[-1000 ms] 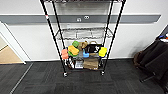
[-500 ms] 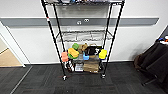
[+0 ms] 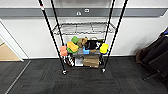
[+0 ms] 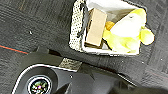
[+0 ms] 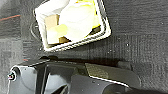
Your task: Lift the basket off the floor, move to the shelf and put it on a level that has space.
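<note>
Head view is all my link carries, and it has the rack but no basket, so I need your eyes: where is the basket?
Observer: The basket shows in the left wrist view, sitting on the dark carpet.
Operator: Is it empty?
Observer: No. A brown cardboard box lies in it beside a yellow plush toy.
Operator: Does the right wrist view see it too?
Observer: Yes, the same basket on the carpet, white lining and yellow toy showing.
Operator: Anything marked on the floor near it?
Observer: A thin red line crosses the carpet to one side.
</note>
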Available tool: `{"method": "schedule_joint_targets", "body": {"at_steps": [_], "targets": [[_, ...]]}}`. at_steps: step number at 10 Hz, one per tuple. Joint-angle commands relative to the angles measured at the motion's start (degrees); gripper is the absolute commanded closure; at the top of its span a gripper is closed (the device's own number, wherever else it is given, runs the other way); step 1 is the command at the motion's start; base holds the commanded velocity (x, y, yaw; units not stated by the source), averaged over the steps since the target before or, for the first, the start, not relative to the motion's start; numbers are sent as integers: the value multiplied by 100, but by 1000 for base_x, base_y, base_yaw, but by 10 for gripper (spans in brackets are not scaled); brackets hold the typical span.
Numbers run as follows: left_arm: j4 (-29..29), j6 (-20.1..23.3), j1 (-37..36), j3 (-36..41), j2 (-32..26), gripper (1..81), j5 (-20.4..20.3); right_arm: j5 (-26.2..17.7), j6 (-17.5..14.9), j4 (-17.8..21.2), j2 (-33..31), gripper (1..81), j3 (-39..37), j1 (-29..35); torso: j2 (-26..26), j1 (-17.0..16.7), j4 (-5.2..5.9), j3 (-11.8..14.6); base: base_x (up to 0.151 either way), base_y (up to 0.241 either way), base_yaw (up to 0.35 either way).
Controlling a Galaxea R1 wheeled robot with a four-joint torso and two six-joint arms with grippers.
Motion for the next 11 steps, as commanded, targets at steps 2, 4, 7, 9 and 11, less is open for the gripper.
{"method": "schedule_joint_targets", "body": {"at_steps": [2, 4, 7, 9, 11], "targets": [[-153, -22, -346, 46, -72, 10, 357, -526, 9, 55, -81, 10, 10, 665, -687, 448, 0, -57, 0, 0, 0], [-250, -22, -408, 37, -90, 10, 357, -880, 9, 65, 51, 10, -236, 868, -1012, 651, 0, -131, 0, 0, 0], [-303, -22, -504, 28, -72, 10, 357, -924, 9, 55, 104, 10, -369, 991, -1603, 1021, 0, -133, 0, 0, 0], [-303, -22, -618, 28, -72, 10, 392, -994, 9, 108, 113, 10, -351, 1096, -1992, 1268, 0, -292, 0, 0, 0], [-312, -22, -759, 28, -142, 10, 717, -1003, 18, 135, 174, 10, -342, 1193, -2319, 1466, 0, -715, 0, 0, 0]]}}
